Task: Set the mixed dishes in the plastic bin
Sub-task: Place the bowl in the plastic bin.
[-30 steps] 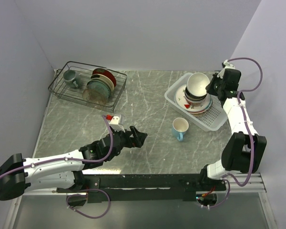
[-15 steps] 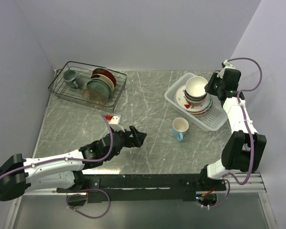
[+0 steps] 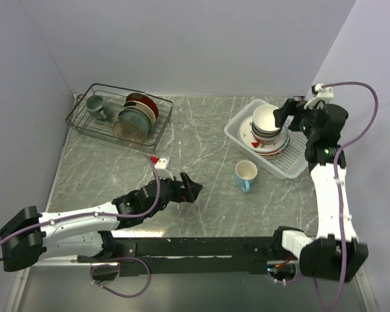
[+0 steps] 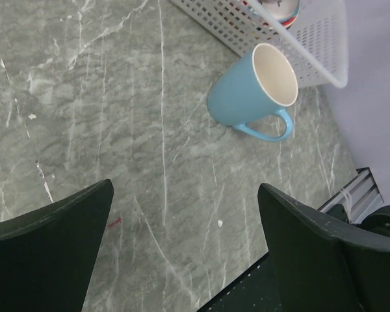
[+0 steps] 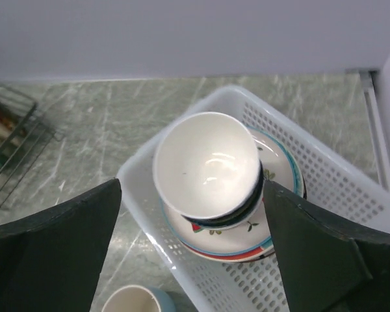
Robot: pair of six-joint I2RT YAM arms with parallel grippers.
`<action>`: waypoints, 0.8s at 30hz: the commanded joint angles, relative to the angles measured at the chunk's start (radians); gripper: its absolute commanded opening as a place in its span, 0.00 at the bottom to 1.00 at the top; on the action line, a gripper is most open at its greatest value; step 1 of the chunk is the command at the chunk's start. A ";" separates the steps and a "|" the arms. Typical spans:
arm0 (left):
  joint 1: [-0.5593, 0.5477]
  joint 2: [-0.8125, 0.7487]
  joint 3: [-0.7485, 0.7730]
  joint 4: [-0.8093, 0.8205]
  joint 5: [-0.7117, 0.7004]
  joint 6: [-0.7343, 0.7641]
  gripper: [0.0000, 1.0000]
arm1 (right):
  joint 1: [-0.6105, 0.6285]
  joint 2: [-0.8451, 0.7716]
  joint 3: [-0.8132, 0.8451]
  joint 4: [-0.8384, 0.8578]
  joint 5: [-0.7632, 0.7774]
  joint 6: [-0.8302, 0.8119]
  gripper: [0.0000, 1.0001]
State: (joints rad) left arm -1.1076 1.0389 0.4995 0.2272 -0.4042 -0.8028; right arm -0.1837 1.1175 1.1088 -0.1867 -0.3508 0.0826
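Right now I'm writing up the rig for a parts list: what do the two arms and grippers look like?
The left arm and right arm have white tubular links with black joints. The left gripper and right gripper are black with two broad fingers. A thin purple cable loops along each; the left wrist carries a small white-and-red connector.

Grey marbled table (image 3: 201,143): black wire rack (image 3: 82,127) at 10 o'clock, white plastic bin (image 3: 237,133) at 2. Light blue mug (image 3: 245,175) stands at 3.
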 commanded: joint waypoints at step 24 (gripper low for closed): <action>0.006 0.142 0.085 -0.006 0.104 -0.081 0.99 | 0.001 -0.228 -0.213 -0.395 -0.645 -0.481 1.00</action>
State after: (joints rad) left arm -1.1034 1.1748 0.5468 0.2062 -0.3115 -0.8555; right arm -0.1841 0.8772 0.9009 -0.4915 -0.9310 -0.3126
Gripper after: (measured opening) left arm 0.993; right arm 0.996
